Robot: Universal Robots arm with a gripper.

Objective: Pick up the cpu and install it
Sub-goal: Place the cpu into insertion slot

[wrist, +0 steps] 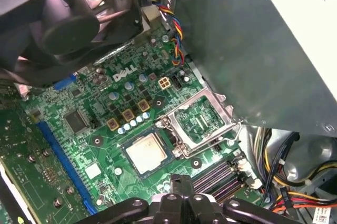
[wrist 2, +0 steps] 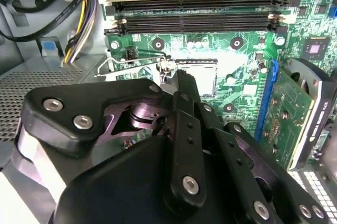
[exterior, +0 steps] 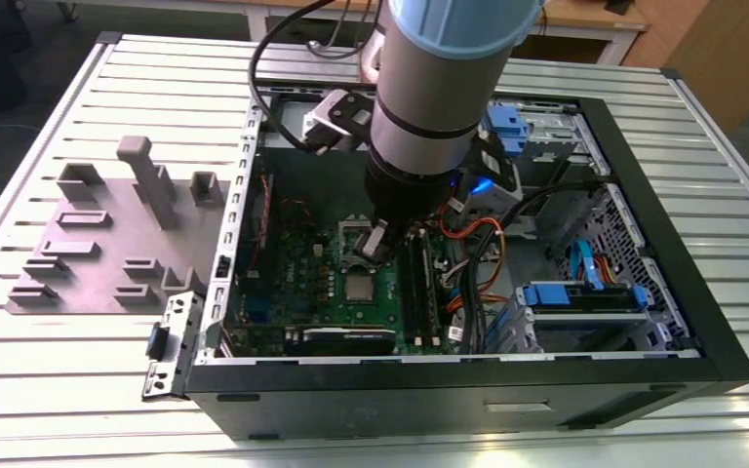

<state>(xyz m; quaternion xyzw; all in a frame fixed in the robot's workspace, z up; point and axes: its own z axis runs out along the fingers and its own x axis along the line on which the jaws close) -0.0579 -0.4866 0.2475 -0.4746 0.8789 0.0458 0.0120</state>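
The cpu, a small square chip with a pale metal top, lies flat in its socket on the green motherboard. The exterior view shows the cpu low in the open computer case. Beside it the silver socket frame stands swung open. My gripper hovers just above the board, close to the socket and apart from the chip, shut with nothing in it. From outside, the gripper hangs over the open frame. The gripper's black linkage hides much of the socket in the second wrist view.
The black case wall rings the board on the slatted table. Memory slots, a graphics card and cable bundles crowd the socket. A grey tray with raised blocks stands outside the case at the exterior view's left.
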